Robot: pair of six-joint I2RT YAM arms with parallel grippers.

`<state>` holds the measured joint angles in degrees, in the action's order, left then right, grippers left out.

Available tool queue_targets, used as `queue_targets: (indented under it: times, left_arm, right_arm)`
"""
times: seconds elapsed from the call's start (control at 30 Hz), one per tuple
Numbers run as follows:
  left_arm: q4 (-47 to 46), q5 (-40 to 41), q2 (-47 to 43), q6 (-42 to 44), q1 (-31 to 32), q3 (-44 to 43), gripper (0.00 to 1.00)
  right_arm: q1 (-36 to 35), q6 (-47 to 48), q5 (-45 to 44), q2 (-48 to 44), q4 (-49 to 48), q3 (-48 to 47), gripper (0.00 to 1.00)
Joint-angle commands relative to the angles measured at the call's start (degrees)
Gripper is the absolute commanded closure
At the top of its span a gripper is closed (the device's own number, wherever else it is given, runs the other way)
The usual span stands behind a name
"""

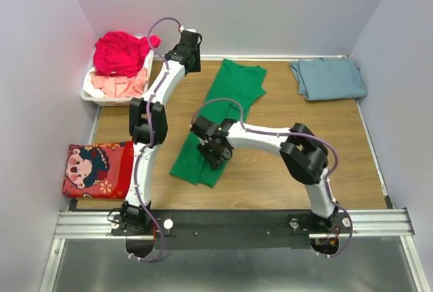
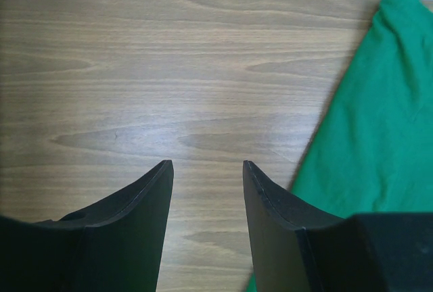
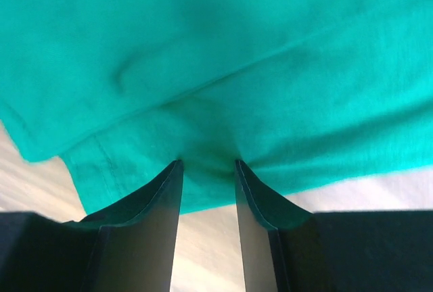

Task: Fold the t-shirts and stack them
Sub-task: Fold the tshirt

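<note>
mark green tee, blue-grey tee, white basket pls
green t-shirt (image 1: 233,92): top external view, upper folded body.
blue-grey t-shirt (image 1: 328,79): top external view, centre of folded cloth.
white basket (image 1: 101,99): top external view, near rim.

**Colours on and around the table**

The green t-shirt (image 1: 220,113) in the middle is bright green and plain, with no print. The blue-grey t-shirt (image 1: 328,78) at the far right is dusty in tone and also plain. The basket (image 1: 90,93) is white. In it the magenta-red t-shirt (image 1: 122,52) lies over the pale pink t-shirt (image 1: 120,86). The cloth (image 1: 98,169) at the near left is red, with small flowers and a cartoon face with dark hair. The table (image 1: 304,126) is brown wood with darker grain lines. The left arm (image 1: 162,82) and the right arm (image 1: 264,135) are white with black joints, and the cables (image 1: 164,19) are purple. The left gripper (image 2: 208,165) and the right gripper (image 3: 208,163) have black fingers. The walls (image 1: 237,8) are pale lilac-grey.
</note>
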<state>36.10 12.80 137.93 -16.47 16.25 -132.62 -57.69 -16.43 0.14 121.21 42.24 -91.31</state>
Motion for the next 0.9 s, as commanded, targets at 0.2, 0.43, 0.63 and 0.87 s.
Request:
queue_targets:
  times: [0.2,0.43,0.63,0.87]
  left_arm:
    - [-0.8,-2.9,-0.4,0.5,0.1,0.3,0.46]
    - [-1.8,-3.8,-2.1,0.2,0.6,4.4,0.47]
    - [-1.2,-3.3,-5.5,1.0,0.7,8.1,0.47]
    - [-1.6,-3.6,-19.7,0.6,3.3,25.5,0.48]
  right_arm:
    - [-0.5,-2.1,-2.3,-12.1,8.7,16.2,0.57]
    - [-0.4,-5.5,-4.1,-19.6,11.0,22.2,0.58]
    - [-0.4,-10.7,-7.8,-24.6,11.5,20.7,0.6]
    - [-0.5,-14.8,-10.9,-22.9,10.6,16.4,0.59]
